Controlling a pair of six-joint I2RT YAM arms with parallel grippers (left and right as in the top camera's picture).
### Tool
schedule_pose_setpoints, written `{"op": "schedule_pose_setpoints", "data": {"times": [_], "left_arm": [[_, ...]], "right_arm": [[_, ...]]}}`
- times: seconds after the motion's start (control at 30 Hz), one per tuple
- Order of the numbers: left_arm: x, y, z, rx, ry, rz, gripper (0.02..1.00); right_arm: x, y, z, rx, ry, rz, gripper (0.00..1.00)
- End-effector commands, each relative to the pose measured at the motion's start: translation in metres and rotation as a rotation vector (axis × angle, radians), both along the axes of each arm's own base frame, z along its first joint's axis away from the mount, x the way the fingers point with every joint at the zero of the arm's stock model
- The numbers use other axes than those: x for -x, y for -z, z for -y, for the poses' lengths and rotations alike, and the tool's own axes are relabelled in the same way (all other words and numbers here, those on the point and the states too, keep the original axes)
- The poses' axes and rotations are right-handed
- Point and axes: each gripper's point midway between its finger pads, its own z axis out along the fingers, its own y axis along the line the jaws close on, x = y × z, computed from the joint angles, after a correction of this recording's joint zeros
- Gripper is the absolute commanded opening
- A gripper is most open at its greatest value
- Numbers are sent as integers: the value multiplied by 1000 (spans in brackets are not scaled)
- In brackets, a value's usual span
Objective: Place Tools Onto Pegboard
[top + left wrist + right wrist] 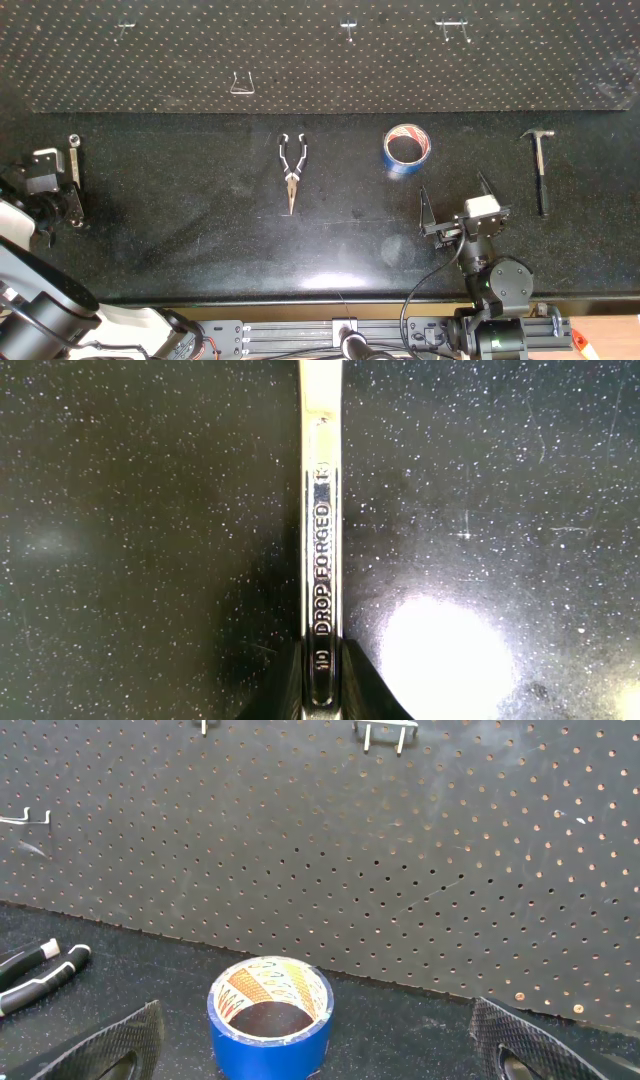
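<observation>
The pegboard (320, 60) stands ahead of both grippers, past the far edge of the table (200, 240), and every tool lies short of it. The hammer (540, 165) lies off to the right of the right gripper (452, 190), handle pointing back toward the arm bases. The pliers (292, 170) lie well to its left, nose toward the bases, roughly midway between the arms. The right gripper is spread wide and holds nothing. The tape (270, 1015) stands directly ahead of it, hole upward, in line with the gap between its fingers. The left gripper (322, 670) has its fingers pressed against both sides of the wrench (322, 540) at the near end. The shaft runs straight ahead from the grip toward the board, on the table or just over it; I cannot tell which. The next move likely turns on that axis: the far end leads, so it wants lifting and carrying forward to a hook (125, 27), the nearest being ahead and slightly right of this gripper. Bare table lies on either side of the wrench.
</observation>
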Motion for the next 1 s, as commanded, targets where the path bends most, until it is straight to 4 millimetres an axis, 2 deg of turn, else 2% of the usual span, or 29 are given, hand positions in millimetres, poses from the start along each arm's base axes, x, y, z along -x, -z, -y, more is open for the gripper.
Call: {"op": "schedule_pose_setpoints", "data": {"times": [0.03,0.13,0.23,0.27,0.4,0.47,0.53,0.57,0.63,0.67,0.7,0.83,0.93,1.0], "left_arm": [[-2,4,0,29,-12,0,29],[-2,-3,0,19,-11,8,29],[1,-30,4,-13,-11,36,29],[3,-45,5,-34,-11,54,29],[13,-130,18,-173,-34,192,27],[21,-174,36,-236,-14,291,29],[26,-214,67,-218,-6,433,27],[25,-223,75,-204,-14,469,29],[19,-237,108,-172,41,544,29],[16,-243,134,-166,88,595,27],[15,-244,145,-174,83,627,29],[7,-235,161,-204,62,765,29],[4,-221,165,-198,81,761,27],[2,-226,165,-208,86,784,29]], "right_arm": [[0,2,2,10,10,1,1000],[0,2,2,10,10,1,998],[0,2,2,10,10,1,998],[0,2,2,10,10,1,998],[0,2,2,10,9,1,998],[0,2,2,10,10,1,998],[0,2,2,10,10,1,998],[0,2,2,10,10,1,998],[0,2,2,10,9,1,1000],[0,2,2,10,10,1,998],[0,2,2,10,10,1,998],[0,2,2,10,10,1,998],[0,2,2,10,10,1,996],[0,2,2,10,9,1,998]]}}
